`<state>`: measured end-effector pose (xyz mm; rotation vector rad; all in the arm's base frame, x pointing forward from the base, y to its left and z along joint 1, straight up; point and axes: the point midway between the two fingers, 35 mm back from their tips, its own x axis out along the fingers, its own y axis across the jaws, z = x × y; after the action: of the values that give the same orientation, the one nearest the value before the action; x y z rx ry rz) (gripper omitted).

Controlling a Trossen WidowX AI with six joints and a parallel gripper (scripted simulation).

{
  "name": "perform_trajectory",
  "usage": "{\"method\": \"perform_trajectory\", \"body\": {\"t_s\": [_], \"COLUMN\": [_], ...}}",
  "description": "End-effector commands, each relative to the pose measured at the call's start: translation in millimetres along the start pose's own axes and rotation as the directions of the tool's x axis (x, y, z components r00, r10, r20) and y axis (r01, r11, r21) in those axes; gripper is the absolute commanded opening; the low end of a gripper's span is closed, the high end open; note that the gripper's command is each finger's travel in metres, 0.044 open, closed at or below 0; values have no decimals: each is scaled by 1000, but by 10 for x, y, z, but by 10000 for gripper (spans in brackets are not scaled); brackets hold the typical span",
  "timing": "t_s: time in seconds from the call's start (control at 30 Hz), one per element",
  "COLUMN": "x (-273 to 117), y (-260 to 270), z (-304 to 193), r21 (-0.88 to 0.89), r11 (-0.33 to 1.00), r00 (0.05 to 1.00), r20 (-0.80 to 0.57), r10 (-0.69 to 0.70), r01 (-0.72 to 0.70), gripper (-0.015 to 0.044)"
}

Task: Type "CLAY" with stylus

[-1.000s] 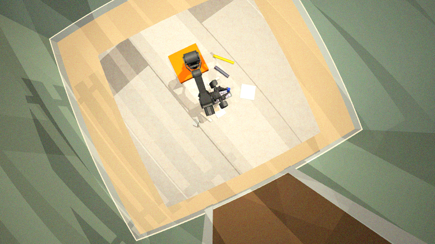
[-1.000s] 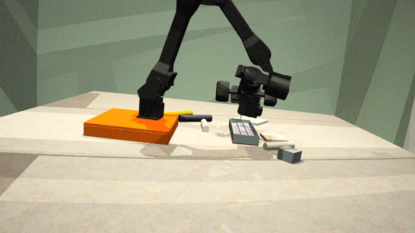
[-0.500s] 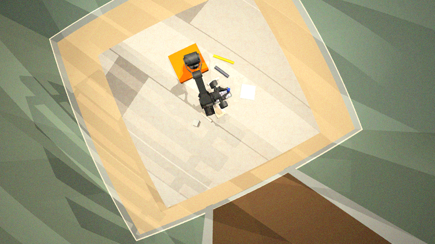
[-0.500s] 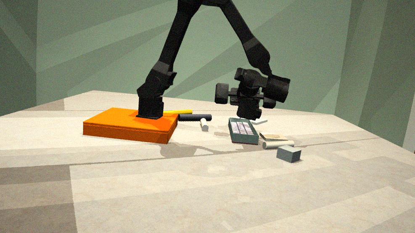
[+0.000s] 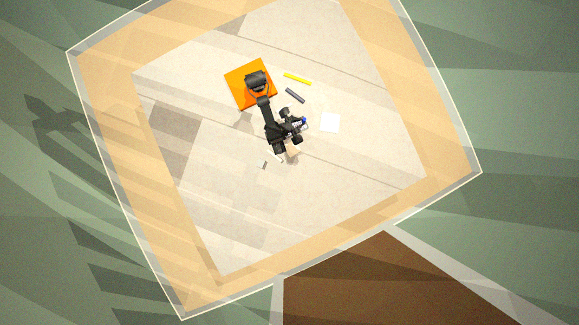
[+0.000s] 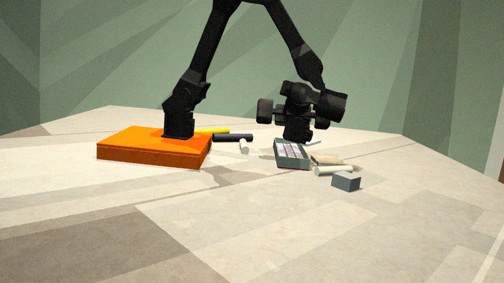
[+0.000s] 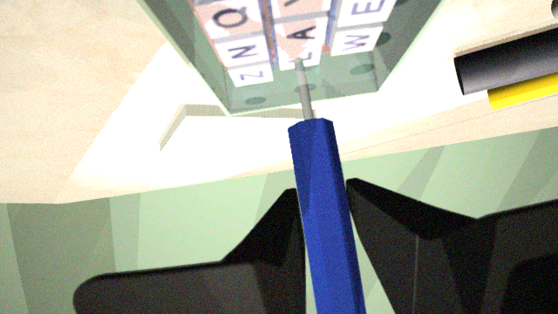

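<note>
Matte-black arm (image 5: 266, 114) (image 6: 213, 36) (all chunky cylinders), angular black fingers.

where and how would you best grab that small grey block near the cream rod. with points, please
I'd come straight down from above and pinch the small grey block (image 5: 261, 163) (image 6: 345, 181) across two opposite upright sides. It sits flat, boxy and low, with its top uncovered; the cream rod (image 5: 274, 155) (image 6: 333, 170) lies close beside it, so I'd choose the pair of sides facing away from that.

We can read dark capital letters on the white square keys of the green-walled keyboard (image 5: 306, 128) (image 6: 296, 163) (image 7: 394, 61): Z, N and Q run along one row, L and A, the L partly covered, along the middle, and W and E along the third.
</note>
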<state>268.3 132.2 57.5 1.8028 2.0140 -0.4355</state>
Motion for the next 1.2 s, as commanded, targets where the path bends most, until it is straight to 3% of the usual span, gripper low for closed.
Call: {"method": "perform_trajectory", "body": {"t_s": [0.0,0.77,0.97,1.03,1.17], "x": [11,-161,-161,-179,-275], "y": [0,5,5,6,5], "z": [12,-288,-288,-283,-262], "r21": [5,-3,-3,-2,3], "r11": [1000,1000,1000,1000,1000], "r00": [1000,1000,1000,1000,1000], "r20": [-3,0,0,0,-3], "r10": [1,2,2,1,-2], "r01": [-1,-2,-2,-1,2], "gripper": [81,85,45,0,0]}}
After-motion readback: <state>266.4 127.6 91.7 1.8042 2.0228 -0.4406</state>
